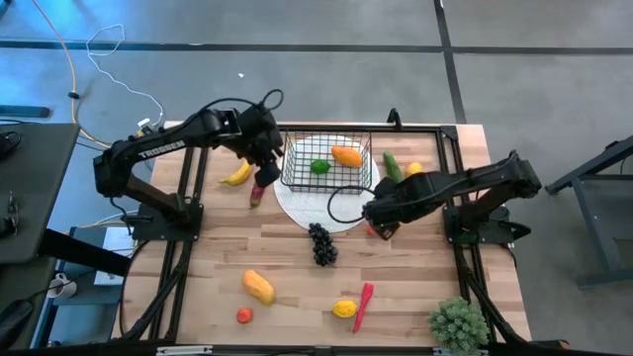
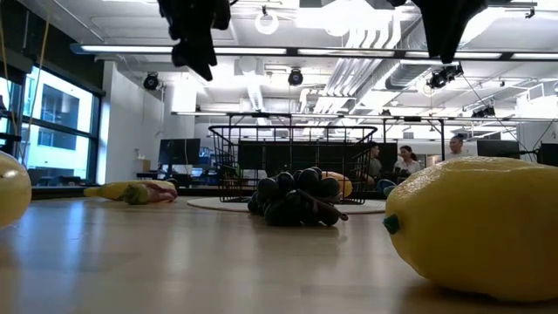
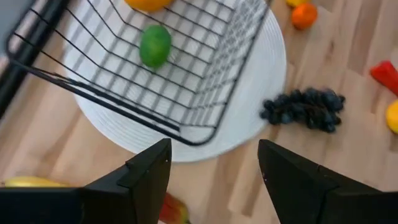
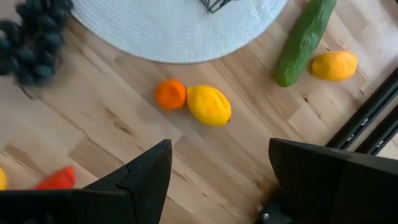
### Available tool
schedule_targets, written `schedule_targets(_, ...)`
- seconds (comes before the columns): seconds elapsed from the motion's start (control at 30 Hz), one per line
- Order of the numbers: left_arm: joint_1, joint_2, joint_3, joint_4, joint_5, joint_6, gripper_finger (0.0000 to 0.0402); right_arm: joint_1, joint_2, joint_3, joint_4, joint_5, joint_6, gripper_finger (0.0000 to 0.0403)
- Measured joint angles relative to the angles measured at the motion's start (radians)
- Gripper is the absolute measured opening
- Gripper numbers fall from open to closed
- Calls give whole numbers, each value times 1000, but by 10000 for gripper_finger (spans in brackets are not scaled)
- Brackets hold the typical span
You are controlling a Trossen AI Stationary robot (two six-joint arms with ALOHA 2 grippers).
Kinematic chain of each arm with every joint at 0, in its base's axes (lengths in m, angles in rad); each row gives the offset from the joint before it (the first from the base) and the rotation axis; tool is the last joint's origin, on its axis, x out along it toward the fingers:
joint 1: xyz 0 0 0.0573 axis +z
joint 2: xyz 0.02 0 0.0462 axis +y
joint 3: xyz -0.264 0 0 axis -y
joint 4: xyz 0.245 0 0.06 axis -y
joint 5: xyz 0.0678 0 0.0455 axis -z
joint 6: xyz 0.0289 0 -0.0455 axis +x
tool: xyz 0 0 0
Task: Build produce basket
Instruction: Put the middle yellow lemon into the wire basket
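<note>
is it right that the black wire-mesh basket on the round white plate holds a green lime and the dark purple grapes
Not quite. The black wire-mesh basket on the round white plate holds a green lime and an orange fruit. The high view shows the dark purple grapes on the table.

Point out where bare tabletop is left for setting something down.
Bare wood lies between the grapes, the left arm's base and the orange-yellow fruit, and right of the chili. It is crowded around the basket and plate, where both grippers hover.

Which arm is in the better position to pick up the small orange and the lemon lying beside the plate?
Probably the right: its open gripper hovers just above the orange and lemon. The left gripper is across the basket.
</note>
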Motion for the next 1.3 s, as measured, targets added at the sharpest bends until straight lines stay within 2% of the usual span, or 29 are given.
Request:
schedule_targets(0.23,-87,-1,0,-62,-30,-23,227,46,0,-44,5,-27,-61,250)
schedule_targets(0.37,-133,-1,0,-64,-85,-49,227,84,0,-73,2,-28,-57,250)
schedule_targets(0.57,-187,-1,0,-116,-89,-111,227,125,-14,-138,7,-23,-19,250)
schedule_targets(0.77,-248,-1,0,-198,-186,-157,227,159,-109,-272,50,-28,61,250)
schedule_targets(1.0,-307,-1,-1,-270,-257,-207,227,164,-261,-436,230,-80,101,250)
schedule_targets(1.3,-361,0,-1,-273,-259,-235,227,136,-270,-506,376,-76,-98,250)
